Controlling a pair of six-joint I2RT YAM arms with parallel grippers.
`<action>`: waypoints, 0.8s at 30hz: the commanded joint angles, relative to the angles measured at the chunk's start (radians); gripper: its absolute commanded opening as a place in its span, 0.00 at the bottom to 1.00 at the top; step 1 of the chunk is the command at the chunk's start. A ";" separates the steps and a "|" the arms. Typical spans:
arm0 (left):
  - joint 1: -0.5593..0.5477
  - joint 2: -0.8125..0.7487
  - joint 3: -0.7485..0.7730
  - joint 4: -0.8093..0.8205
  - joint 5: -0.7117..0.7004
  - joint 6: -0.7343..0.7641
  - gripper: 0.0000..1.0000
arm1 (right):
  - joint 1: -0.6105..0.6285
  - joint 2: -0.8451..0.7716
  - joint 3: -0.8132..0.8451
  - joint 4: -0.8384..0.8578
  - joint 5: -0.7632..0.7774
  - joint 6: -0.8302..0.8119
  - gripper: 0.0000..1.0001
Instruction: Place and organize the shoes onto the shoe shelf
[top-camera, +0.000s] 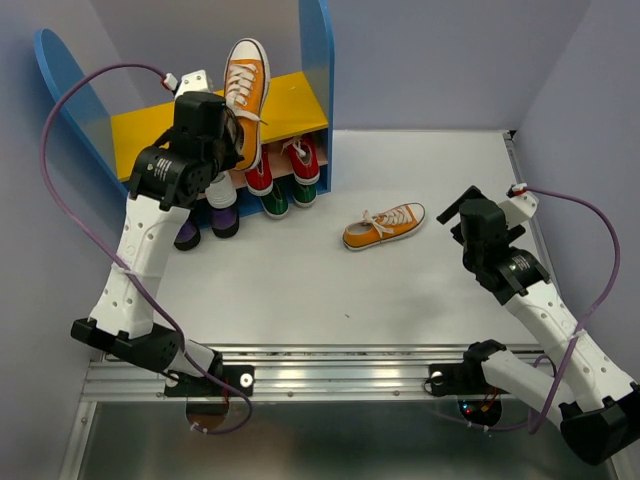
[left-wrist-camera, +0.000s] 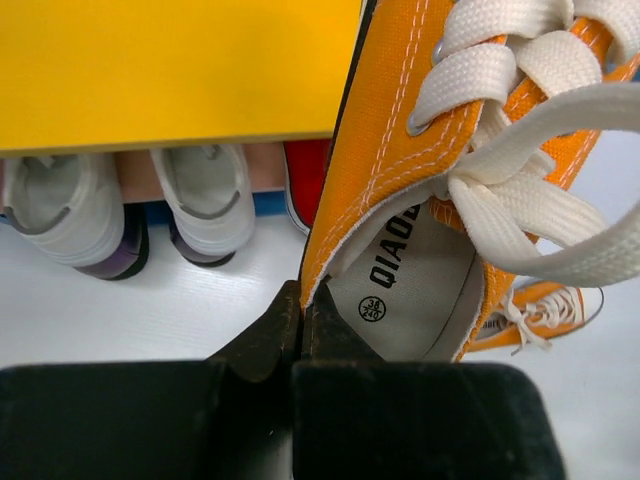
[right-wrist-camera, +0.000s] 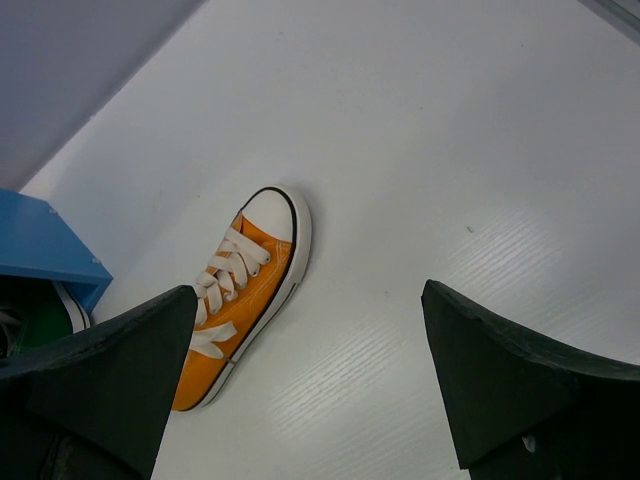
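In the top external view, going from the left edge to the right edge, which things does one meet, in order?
left blue side panel → raised orange sneaker → right blue side panel → orange sneaker on the table → right gripper

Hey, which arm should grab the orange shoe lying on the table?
Right. The right gripper hangs open near that orange shoe, while the left gripper is shut on the other orange shoe above the yellow top board.
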 joint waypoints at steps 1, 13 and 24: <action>0.051 0.011 0.091 0.054 -0.053 0.010 0.00 | -0.003 -0.001 0.011 0.000 0.016 0.011 1.00; 0.258 0.008 0.056 0.072 -0.063 0.005 0.00 | -0.003 0.007 0.001 0.002 -0.001 0.008 1.00; 0.390 0.018 0.041 0.072 -0.128 0.014 0.00 | -0.003 0.019 0.000 0.000 -0.004 0.005 1.00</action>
